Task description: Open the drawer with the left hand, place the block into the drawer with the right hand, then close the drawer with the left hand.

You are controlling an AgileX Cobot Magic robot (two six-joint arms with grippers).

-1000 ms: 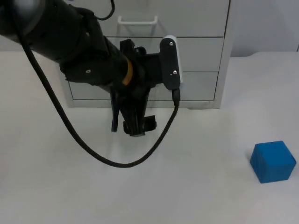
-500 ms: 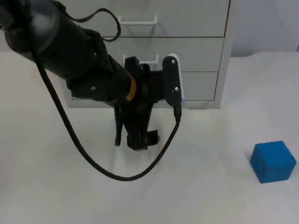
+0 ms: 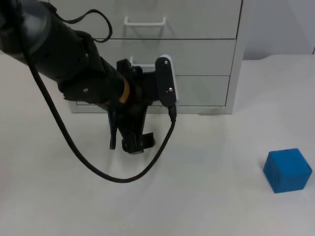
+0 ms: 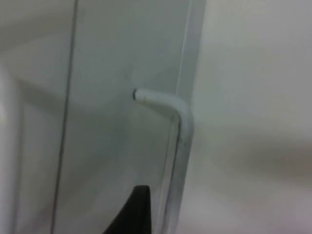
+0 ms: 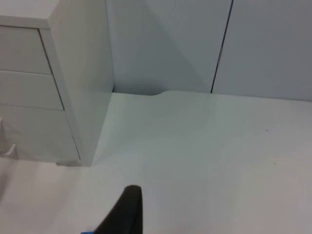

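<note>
A white three-drawer cabinet (image 3: 157, 54) stands at the far edge of the white tabletop (image 3: 206, 196), against the grey partition wall (image 5: 195, 44). All three drawer fronts sit flush with one another, so the drawers are closed. The top drawer's white bar handle (image 3: 144, 21) is in plain sight in the top view; the handle of the middle drawer (image 3: 139, 63) is partly covered by the arm.

The left gripper (image 3: 129, 142) hangs in front of the bottom drawer, pointing down at the tabletop just off the cabinet's foot, left of the cabinet's middle. Its dark fingers overlap from above, and I cannot tell whether the jaws are spread or pressed together; nothing shows between them. In the left wrist view a white bent-rod drawer handle (image 4: 171, 114) stands close ahead of the black fingertip (image 4: 136, 214), apart from it.

The blue cube-shaped block (image 3: 287, 169) rests on the tabletop near its right edge, well apart from the cabinet and from the left gripper, untouched.

The right arm waits: its wrist view looks across bare tabletop toward the cabinet's right side panel (image 5: 80, 92) and the partition wall behind. The state of the right jaws cannot be told from that view.
</note>
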